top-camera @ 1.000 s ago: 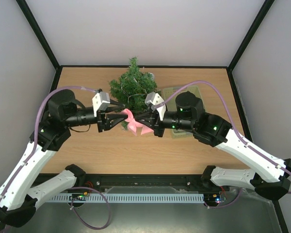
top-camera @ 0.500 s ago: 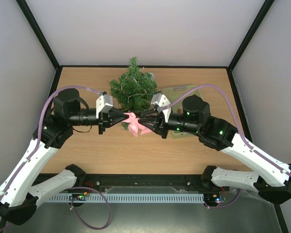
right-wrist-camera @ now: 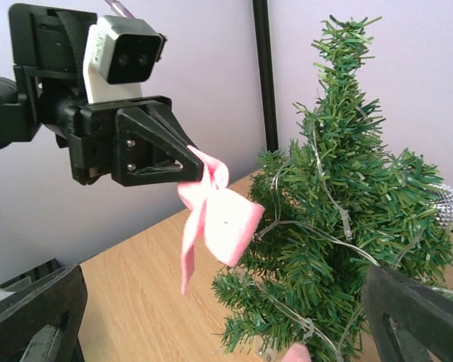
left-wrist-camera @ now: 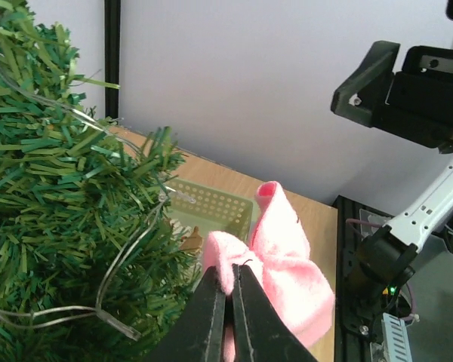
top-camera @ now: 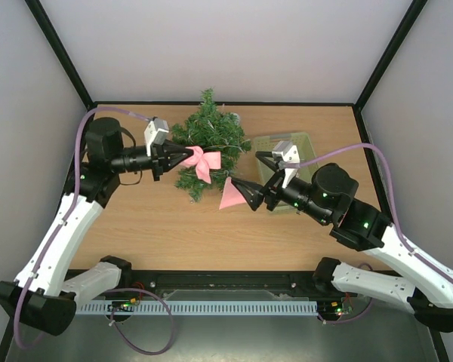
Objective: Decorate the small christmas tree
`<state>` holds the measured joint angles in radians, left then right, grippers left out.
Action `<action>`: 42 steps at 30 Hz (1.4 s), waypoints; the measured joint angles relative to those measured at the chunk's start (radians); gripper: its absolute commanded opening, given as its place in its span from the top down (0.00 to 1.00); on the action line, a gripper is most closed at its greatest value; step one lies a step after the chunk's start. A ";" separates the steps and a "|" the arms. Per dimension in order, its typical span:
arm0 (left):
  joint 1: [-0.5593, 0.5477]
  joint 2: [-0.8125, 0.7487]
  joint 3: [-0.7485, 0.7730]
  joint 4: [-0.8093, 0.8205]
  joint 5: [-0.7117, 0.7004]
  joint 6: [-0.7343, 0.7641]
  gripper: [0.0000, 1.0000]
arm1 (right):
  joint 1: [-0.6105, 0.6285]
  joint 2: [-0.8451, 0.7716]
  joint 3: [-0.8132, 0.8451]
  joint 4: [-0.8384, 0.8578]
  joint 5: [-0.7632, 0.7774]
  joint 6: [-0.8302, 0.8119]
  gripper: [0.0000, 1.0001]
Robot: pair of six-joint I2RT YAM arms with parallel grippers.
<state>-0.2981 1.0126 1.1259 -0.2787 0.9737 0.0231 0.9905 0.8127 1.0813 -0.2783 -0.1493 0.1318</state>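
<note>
pink bow (top-camera: 205,161) carried to small christmas tree (top-camera: 211,127) | left pincer (top-camera: 189,154) clamps it | right pincer (top-camera: 249,170) gaping

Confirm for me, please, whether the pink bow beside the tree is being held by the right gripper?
Not quite: it is the left gripper that holds the pink bow beside the tree, shut on its knot. The left wrist view shows this. The right gripper is open and holds nothing.
</note>
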 measured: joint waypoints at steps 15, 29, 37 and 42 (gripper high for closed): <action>0.022 0.165 0.000 0.115 0.035 -0.055 0.98 | 0.000 -0.010 0.000 0.000 0.058 -0.001 0.02; 0.023 0.180 0.000 0.131 -0.061 -0.054 0.96 | 0.000 -0.013 -0.097 0.071 0.195 0.130 0.02; 0.024 0.180 -0.007 0.158 -0.062 -0.058 0.94 | 0.000 0.097 -0.166 0.176 0.200 0.296 0.01; 0.024 0.180 -0.012 0.166 -0.062 -0.059 0.93 | 0.000 0.142 -0.183 0.237 0.203 0.349 0.03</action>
<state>-0.2745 1.1931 1.1137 -0.1127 0.9119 -0.0360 0.9905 0.9543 0.8978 -0.0418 0.0540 0.4805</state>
